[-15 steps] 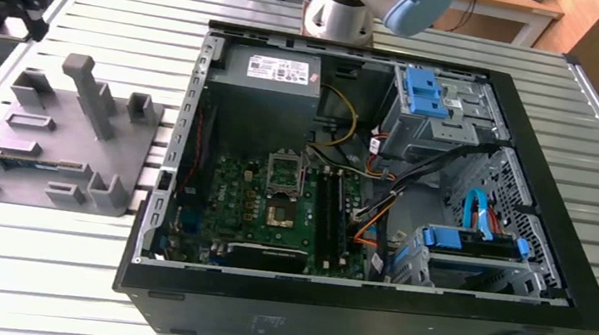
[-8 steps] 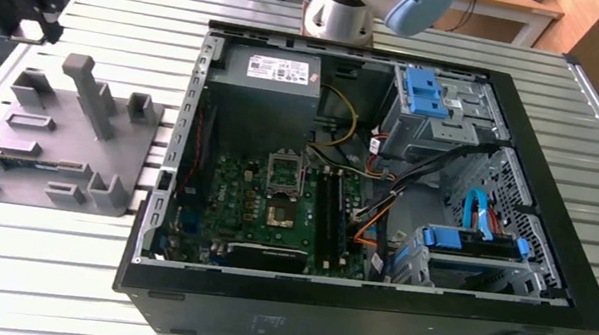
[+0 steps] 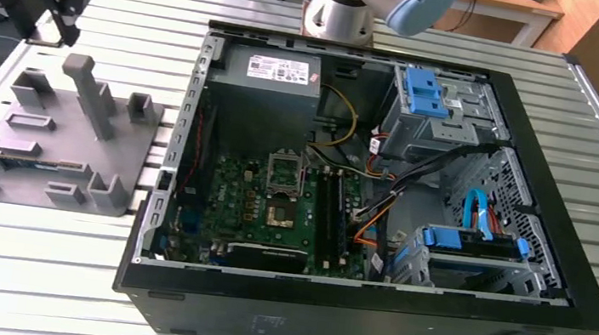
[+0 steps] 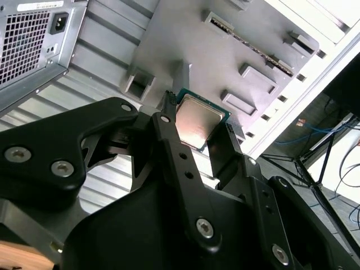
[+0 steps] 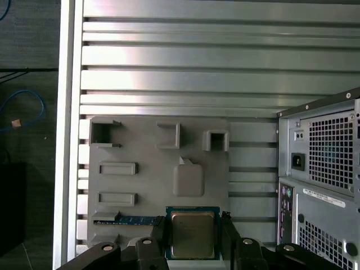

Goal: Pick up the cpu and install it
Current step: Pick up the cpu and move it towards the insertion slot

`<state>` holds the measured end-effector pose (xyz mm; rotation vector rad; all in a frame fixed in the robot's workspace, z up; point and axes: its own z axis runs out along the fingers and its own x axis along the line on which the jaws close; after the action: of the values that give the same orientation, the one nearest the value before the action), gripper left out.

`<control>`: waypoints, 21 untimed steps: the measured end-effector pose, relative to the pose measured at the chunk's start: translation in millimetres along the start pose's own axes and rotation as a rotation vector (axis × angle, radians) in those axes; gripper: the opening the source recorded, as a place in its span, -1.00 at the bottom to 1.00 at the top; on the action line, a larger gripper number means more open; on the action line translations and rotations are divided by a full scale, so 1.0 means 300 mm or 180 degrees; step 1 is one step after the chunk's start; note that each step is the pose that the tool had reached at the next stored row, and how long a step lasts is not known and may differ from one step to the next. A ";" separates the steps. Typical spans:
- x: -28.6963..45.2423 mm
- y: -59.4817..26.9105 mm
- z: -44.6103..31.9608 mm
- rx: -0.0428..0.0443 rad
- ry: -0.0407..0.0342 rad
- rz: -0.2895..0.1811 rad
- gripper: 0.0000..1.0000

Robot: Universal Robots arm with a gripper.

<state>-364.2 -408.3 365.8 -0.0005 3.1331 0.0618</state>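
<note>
Finding: the jaws are closed narrowly on the chip (image 5: 192,239), one finger (image 5: 160,229) against each of two opposite edges. In the second wrist view the chip (image 4: 198,119) sits square between them, its silvery top facing the camera.

Location: the chip hangs over the grey holder tray (image 5: 140,185), near the tray edge where a memory stick (image 5: 126,220) lies in its slot. The tray rests on the slatted surface (image 3: 35,272) beside the open computer case (image 3: 158,202).

Progress: pick-up is judged complete; the chip is fully clear of the tray. Installation is outstanding: the socket (image 3: 281,212) on the green board (image 3: 233,202) appears unfilled, well apart from the chip.
</note>
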 end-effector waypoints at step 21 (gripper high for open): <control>-0.196 0.000 0.002 0.0000 0.0003 0.0000 -0.06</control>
<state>-305.3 -408.3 365.9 -0.0006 3.1341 0.0618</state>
